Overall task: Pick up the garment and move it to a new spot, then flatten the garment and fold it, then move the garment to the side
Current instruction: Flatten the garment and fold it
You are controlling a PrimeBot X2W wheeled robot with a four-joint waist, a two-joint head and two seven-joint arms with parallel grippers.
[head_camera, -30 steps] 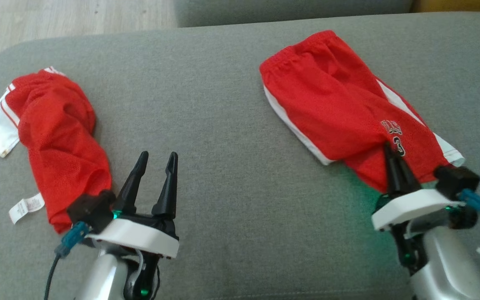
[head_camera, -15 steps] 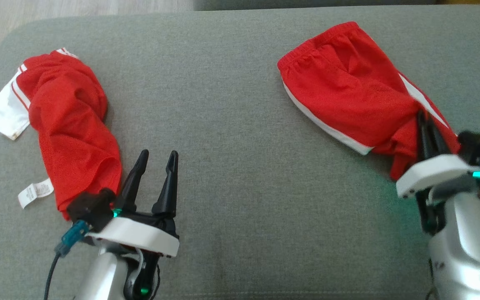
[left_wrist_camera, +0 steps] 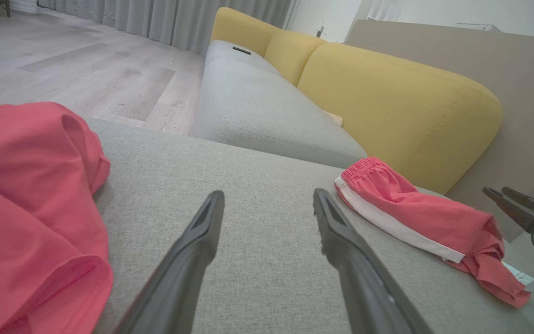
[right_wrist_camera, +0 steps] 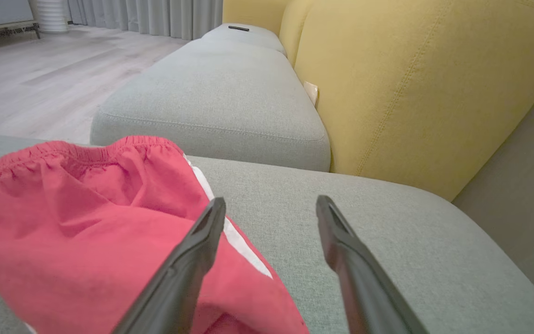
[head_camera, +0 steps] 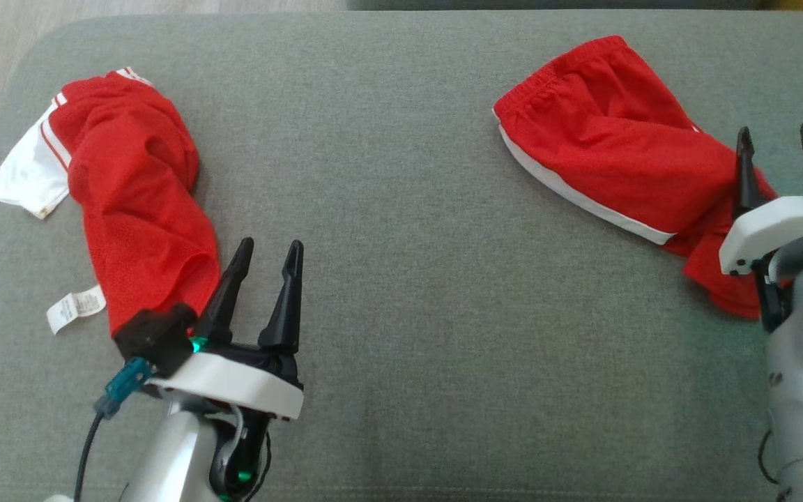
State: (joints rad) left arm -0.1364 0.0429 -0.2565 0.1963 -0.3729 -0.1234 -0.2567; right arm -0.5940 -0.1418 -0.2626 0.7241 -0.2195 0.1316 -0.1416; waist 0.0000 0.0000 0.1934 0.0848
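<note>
The garment, red shorts (head_camera: 610,160) with a white side stripe and elastic waistband, lies folded at the right of the grey cushion (head_camera: 401,230). They also show in the left wrist view (left_wrist_camera: 415,218) and the right wrist view (right_wrist_camera: 86,213). My right gripper (head_camera: 776,136) is open at the shorts' right end, its left finger over the fabric edge and nothing between the fingers (right_wrist_camera: 271,200). My left gripper (head_camera: 270,245) is open over bare cushion (left_wrist_camera: 268,194), holding nothing.
A second red garment (head_camera: 136,202) with white trim and a label lies crumpled at the cushion's left, beside my left gripper. A yellow sofa back (right_wrist_camera: 410,74) and another grey seat (right_wrist_camera: 220,88) stand beyond. Wooden floor (left_wrist_camera: 63,60) lies past the cushion's edge.
My right gripper, shut on the shorts' leg end, dragged it rightward, then opened and let go. The camera has shifted. The left gripper stays open in place.
</note>
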